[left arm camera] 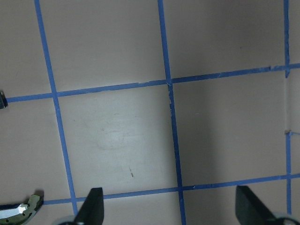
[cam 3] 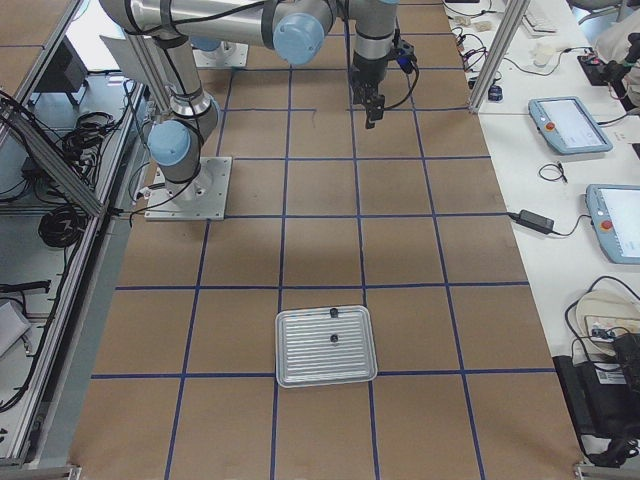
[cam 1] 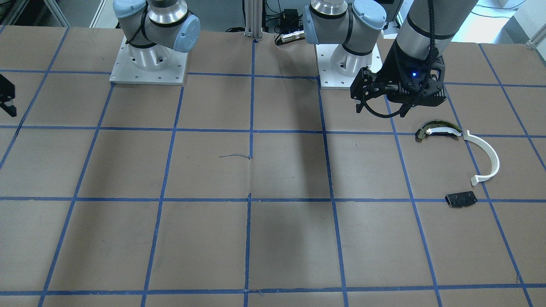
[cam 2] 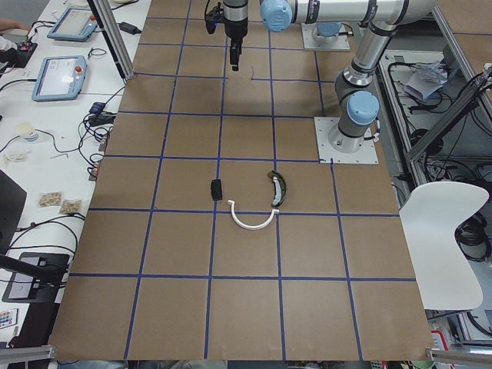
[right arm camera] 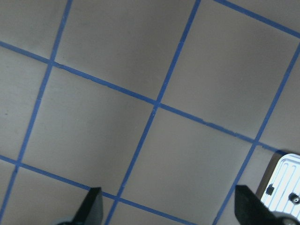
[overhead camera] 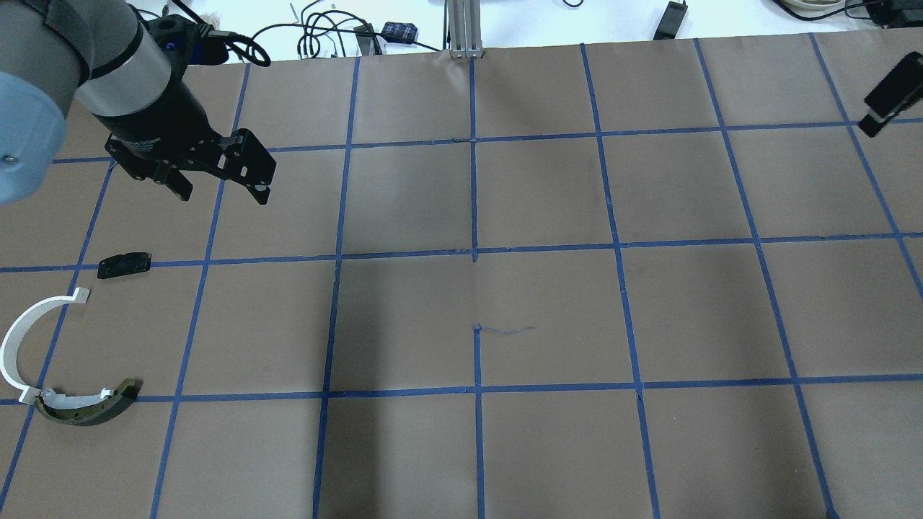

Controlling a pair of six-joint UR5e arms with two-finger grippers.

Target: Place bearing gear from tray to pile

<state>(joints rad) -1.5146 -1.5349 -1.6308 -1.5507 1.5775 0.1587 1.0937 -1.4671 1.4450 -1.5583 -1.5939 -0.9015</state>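
The pile lies on the table at my left: a thin white half-ring (overhead camera: pixel 18 346), a dark curved piece with a white strip (overhead camera: pixel 86 405) and a flat black plate (overhead camera: pixel 124 264). My left gripper (overhead camera: pixel 222 189) hangs open and empty high above the table near the pile; its wrist view shows the curved piece's end (left arm camera: pixel 18 210). The metal tray (cam 3: pixel 325 345) holds two small dark parts (cam 3: pixel 332 314); I cannot tell which is the bearing gear. My right gripper (overhead camera: pixel 887 97) is open and empty, high up, with the tray's corner (right arm camera: pixel 283 187) at its wrist view's lower right.
Brown paper with a blue tape grid covers the table (overhead camera: pixel 476 288). The two arm bases (cam 1: pixel 148 64) stand at the robot's side. Tablets and cables (cam 3: pixel 565 120) lie on the benches beyond the table's far edge.
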